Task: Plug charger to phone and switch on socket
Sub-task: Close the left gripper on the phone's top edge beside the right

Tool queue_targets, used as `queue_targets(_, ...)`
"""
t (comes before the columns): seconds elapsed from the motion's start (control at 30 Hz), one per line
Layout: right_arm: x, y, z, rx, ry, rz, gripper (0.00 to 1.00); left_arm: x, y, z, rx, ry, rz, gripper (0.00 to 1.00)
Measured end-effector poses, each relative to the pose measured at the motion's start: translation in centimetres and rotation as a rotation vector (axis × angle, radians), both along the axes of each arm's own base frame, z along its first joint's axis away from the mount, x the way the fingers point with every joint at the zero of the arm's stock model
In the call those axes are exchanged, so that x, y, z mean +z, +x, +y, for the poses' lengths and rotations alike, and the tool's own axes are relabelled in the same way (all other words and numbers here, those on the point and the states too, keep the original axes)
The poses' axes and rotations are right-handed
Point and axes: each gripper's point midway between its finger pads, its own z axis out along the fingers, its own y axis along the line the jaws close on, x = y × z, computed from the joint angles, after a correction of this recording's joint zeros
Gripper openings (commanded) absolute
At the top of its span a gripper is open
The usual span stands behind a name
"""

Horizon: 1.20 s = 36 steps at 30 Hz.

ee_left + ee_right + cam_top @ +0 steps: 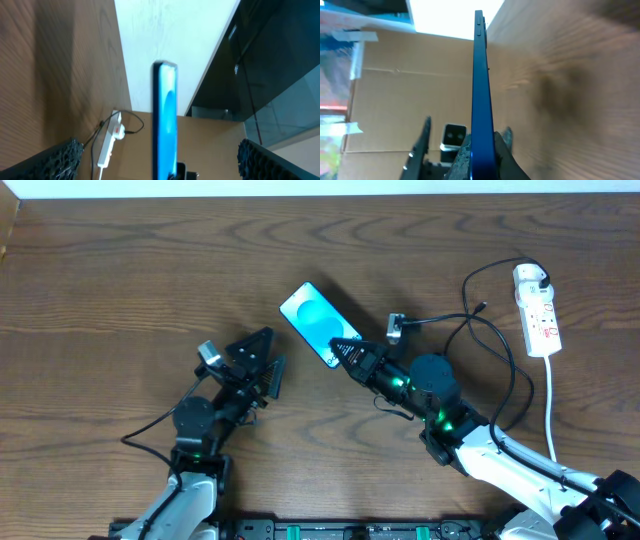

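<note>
Over on the left, the left end effector (272, 348) hangs above the brown wood-grain worktop (120, 280) with its dark, rough-textured fingers (64, 159) spread wide, gripping nothing. From its wrist view they sit in the two bottom corners, and the gap between them looks straight at the phone.

Moving to the middle, there's the phone (316, 320), a slim rectangle with rounded corners and a glossy cyan-blue screen, lying at a slant. The right end effector (341, 348) has its black fingers pressed together on the phone's near end. The right wrist view shows that thin blue edge rising straight up between the pads (502, 142).

Further right, the charger (531, 276): its white adapter sits at the far end of the socket, and its thin black cable curls in loose loops across the wood. The small plug tip is lying free, well apart from the phone.

And at the far right lies the socket (541, 320), a narrow white plastic strip with red markings, its white cord trailing towards the near edge.
</note>
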Motion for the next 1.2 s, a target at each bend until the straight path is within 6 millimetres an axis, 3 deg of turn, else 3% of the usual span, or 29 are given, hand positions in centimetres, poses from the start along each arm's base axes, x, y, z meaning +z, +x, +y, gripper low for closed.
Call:
queue_targets(0.3,0.4,-1.2,0.9,0.073,0.048,0.036,0.01,0.1,0.4,-2.0,-0.008,0.011,0.001,0.94)
queue_targets(0.47,0.3,-1.9,1.5,0.11,0.049,0.047,0.01,2.2,1.7,-2.8,-0.024,0.046,-0.073,0.93)
queue_targets(0.6,0.3,-2.5,2.0,0.13,0.049,0.049,0.01,3.8,2.6,-3.6,-0.055,0.061,-0.122,0.8)
queue_targets(0.7,0.3,-2.7,2.2,0.14,0.05,0.051,0.01,3.5,2.8,-4.0,-0.077,0.078,-0.12,0.68)
queue_targets(1.03,0.3,-2.8,2.3,0.142,0.05,0.052,0.01,2.7,1.8,-5.4,-0.184,0.082,-0.106,0.58)
queue_targets(1.2,0.4,-2.8,2.3,0.142,0.052,0.05,0.01,2.7,1.1,-6.1,-0.24,0.083,-0.108,0.4)
